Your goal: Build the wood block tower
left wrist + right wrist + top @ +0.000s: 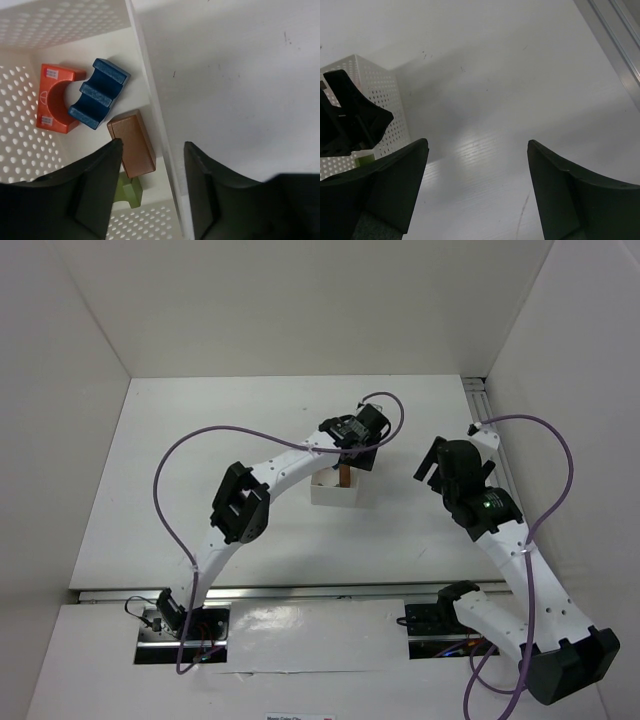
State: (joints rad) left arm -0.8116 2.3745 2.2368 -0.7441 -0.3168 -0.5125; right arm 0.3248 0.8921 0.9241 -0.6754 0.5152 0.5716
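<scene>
Inside a white perforated tray [150, 95] lie a red arch block [52, 100], a blue notched block [97, 95], a brown-orange bar [132, 145] and an olive green block [129, 190]. My left gripper [152, 145] hangs open over the tray's right wall. One finger [95, 180] sits inside, against the brown bar's edge, and the other finger [210, 185] is outside the wall. In the top view the left gripper [350, 455] is above the tray [330, 495], where the brown block [344, 477] shows. My right gripper [477, 145] is open over bare table, holding nothing.
The right gripper [430, 465] hovers to the right of the tray, whose perforated side [385, 100] and the left gripper's fingers [350, 115] show in the right wrist view. An aluminium rail [490, 430] runs along the table's right edge. White walls enclose the table.
</scene>
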